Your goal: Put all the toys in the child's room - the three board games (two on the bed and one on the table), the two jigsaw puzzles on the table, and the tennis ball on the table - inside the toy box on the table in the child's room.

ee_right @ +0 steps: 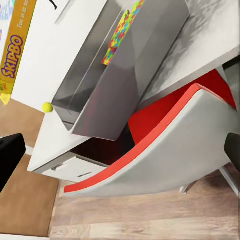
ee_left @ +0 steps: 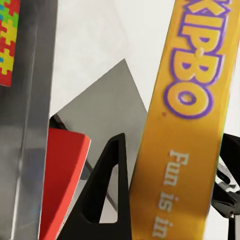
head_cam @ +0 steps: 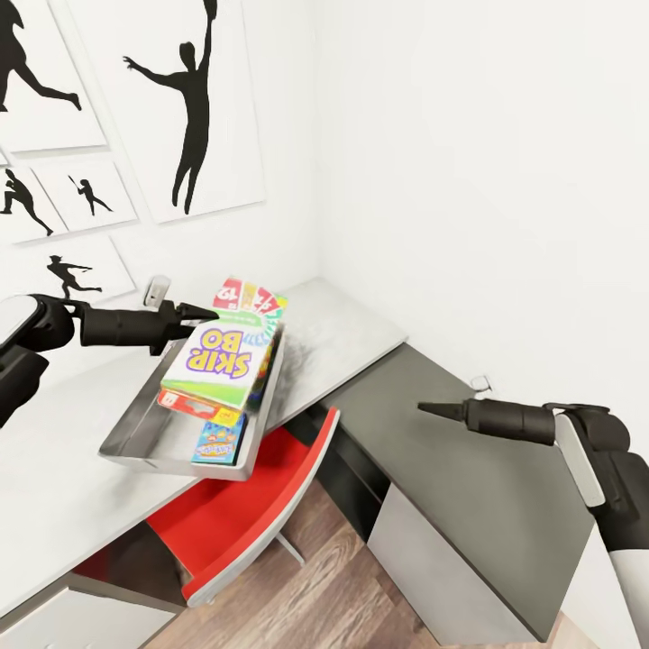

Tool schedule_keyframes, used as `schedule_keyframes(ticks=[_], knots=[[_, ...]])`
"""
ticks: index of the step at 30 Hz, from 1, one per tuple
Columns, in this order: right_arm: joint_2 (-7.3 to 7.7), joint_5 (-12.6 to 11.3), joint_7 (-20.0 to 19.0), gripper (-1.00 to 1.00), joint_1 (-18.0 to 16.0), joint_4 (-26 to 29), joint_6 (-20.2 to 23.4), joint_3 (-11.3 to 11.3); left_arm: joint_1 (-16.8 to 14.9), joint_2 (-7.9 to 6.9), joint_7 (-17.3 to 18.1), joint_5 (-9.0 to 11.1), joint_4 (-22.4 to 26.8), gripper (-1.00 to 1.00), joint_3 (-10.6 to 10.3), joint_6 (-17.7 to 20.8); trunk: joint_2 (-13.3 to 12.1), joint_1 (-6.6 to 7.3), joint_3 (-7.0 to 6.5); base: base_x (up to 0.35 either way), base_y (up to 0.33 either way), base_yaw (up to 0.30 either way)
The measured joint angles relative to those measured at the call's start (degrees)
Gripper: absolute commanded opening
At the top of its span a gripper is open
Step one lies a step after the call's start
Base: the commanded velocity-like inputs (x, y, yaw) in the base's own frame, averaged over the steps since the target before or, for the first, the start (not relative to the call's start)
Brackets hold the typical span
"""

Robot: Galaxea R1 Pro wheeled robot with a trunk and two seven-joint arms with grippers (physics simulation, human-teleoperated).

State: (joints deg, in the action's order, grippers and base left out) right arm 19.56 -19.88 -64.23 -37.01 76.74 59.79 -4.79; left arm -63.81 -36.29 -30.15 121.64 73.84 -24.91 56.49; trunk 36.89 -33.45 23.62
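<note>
White walls meet in a corner, the left one hung with black silhouette prints of athletes. Below them stands the table, its pale grey speckled top joined at the corner to a dark grey matte top with a white side panel. A red chair with a grey shell is tucked under the pale top, over wood-plank floor.

On the pale top sits the toy box, its near end overhanging the table edge above the chair. A white "SKIP BO" box is held tilted above it, and a small blue box lies at the near end. The right wrist view shows a jigsaw puzzle standing against the inner wall of the toy box, and a tennis ball on the table just beside the box.

The left gripper holds the "SKIP BO" box by its left side. Its wrist view shows a yellow "SKIP BO" box edge standing between the two dark fingers; the fingers appear clamped on that game.

The right gripper hovers above the dark top, well apart from the toy box. Whether its fingers are parted or closed cannot be told from these views.
</note>
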Motion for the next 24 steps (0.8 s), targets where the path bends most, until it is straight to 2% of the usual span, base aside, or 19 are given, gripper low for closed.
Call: schedule_keyframes(ticks=[6, 10, 13, 18, 24], knots=[[-0.31, 0.46, 0.26, 1.0, 0.22, 0.04, 0.0, -0.12, 1.36, -0.23, 0.19, -1.03, 0.31, -1.0, 1.63, -0.19, 0.0, 0.01, 0.0, 0.083, 0.154, 0.0], [-0.47, 0.74, 0.49, 1.0, 0.28, 0.05, 0.0, -0.01, 2.45, -0.42, 0.29, -1.31, 0.42, -1.0, 3.9, -0.23, 0.0, 0.01, 0.0, 0.132, 0.222, 0.0], [-0.52, 0.84, 1.7, 1.0, 0.3, 0.01, 0.0, 0.0, 3.33, -0.5, 0.3, -1.54, 0.46, -1.0, 5.79, -0.21, 0.0, 0.01, 0.0, 0.107, 0.167, 0.0], [-0.59, 0.78, 4.58, 1.0, 0.31, -0.06, 0.01, 0.0, 4.06, -0.72, 0.29, -1.58, 0.38, -1.0, 7.7, -0.25, 0.0, 0.0, 0.0, 0.053, 0.083, -0.009], [-0.73, 0.76, 6.42, 1.0, 0.33, -0.1, 0.02, 0.11, 4.74, -1.86, 0.22, -1.68, 0.19, -1.0, 8.64, -0.24, 0.0, 0.0, 0.0, 0.02, 0.031, -0.097]])
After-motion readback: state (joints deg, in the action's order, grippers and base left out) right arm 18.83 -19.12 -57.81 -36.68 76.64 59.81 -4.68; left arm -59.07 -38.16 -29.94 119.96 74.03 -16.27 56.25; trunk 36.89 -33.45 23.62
